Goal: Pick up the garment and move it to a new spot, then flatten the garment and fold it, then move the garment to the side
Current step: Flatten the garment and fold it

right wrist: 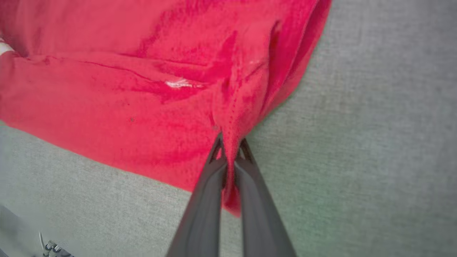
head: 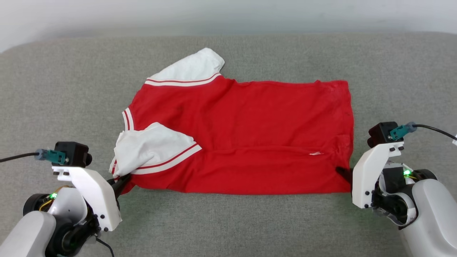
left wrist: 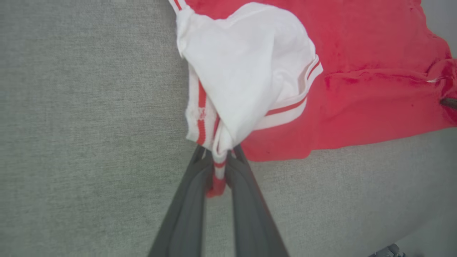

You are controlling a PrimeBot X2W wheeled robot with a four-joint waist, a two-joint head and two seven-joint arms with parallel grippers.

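My red jersey T-shirt (head: pixel 250 135) lies spread sideways across the middle of the grey fabric surface (head: pixel 228 221), collar end toward my left and hem toward my right. Its body is mostly flat, with a long crease running across it just above the near edge and a small white mark (head: pixel 316 154) on that crease near the hem. The far white sleeve (head: pixel 192 67) sticks out past the top edge, its red-and-white striped trim lying along the shoulder. The near white sleeve (head: pixel 153 148) is folded in over the red body and a little rumpled. The number side is not facing me. My left end effector (head: pixel 123 180) is at the near left corner. From its wrist camera I see the end effector (left wrist: pixel 218 153) pressed together on a bunched strip of striped trim and red cloth, with a red tip poking out between the dark fingers (left wrist: pixel 189 207) below the pinch, and the sleeve (left wrist: pixel 242 64) spilling up from there onto the shirt (left wrist: pixel 357 71). My right end effector (head: pixel 344 174) sits at the near right corner. In its wrist view it (right wrist: pixel 231 142) pinches a gathered fold of the red hem (right wrist: pixel 242 107), cloth squeezed between both fingers (right wrist: pixel 205 207), and the shirt (right wrist: pixel 107 89) spreads away to the upper left there. Both pale forearms rest low over the grey surface at either side, and a pale wall (head: pixel 228 14) runs behind it.
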